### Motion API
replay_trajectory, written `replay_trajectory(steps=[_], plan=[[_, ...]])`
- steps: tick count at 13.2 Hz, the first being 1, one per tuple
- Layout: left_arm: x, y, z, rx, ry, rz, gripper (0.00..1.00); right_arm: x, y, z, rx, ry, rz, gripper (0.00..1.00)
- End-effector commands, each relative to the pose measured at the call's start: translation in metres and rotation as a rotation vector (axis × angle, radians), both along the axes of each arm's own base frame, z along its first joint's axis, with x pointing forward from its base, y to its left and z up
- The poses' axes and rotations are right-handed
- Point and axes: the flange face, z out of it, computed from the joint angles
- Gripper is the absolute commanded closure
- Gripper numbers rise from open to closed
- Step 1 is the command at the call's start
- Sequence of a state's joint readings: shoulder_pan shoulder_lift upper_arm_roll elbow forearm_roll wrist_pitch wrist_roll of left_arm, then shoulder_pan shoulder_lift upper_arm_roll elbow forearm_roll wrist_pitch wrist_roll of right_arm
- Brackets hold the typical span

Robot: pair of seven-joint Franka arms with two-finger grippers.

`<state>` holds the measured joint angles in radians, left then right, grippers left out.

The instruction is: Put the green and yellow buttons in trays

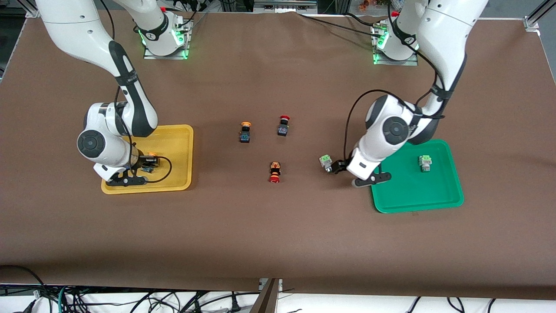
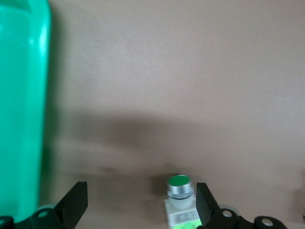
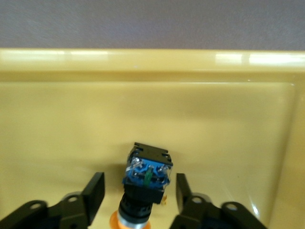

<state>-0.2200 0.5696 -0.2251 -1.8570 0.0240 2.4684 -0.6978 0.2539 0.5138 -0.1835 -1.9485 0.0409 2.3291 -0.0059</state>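
Note:
My right gripper (image 1: 145, 167) hangs low over the yellow tray (image 1: 178, 143), open. A yellow button (image 3: 145, 183) lies in the tray between its fingers (image 3: 93, 195), apart from both; it also shows in the front view (image 1: 150, 155). A second yellow button (image 1: 245, 131) lies on the table's middle. My left gripper (image 1: 335, 166) is open and low over the table beside the green tray (image 1: 412, 191). A green button (image 2: 180, 188) stands on the table between its fingers, close against one finger (image 2: 205, 205), and shows in the front view (image 1: 325, 161). Another green button (image 1: 425, 162) lies in the green tray (image 2: 21, 109).
Two red-capped black buttons lie on the brown table: one (image 1: 283, 125) beside the loose yellow button, one (image 1: 275, 172) nearer the front camera. Both arm bases stand along the table's edge farthest from the front camera.

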Motion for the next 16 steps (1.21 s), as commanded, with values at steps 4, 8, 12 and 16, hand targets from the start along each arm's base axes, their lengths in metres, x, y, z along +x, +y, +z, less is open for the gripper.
replay_trajectory(steps=[4,8,12,16], plan=[[-0.019,-0.051,-0.036,0.115,-0.018,0.079,0.00,0.007,0.069,0.084,0.037,0.075,-0.079,0.19],[-0.023,-0.055,-0.041,0.117,-0.011,0.073,0.40,-0.014,0.139,0.110,0.061,0.086,-0.127,0.18],[-0.026,-0.063,-0.037,0.099,-0.006,0.075,0.94,-0.055,0.240,0.111,0.070,0.107,-0.238,0.15],[0.004,-0.017,-0.001,0.064,-0.038,-0.016,1.00,-0.096,0.309,0.081,0.099,0.100,-0.256,0.15]])
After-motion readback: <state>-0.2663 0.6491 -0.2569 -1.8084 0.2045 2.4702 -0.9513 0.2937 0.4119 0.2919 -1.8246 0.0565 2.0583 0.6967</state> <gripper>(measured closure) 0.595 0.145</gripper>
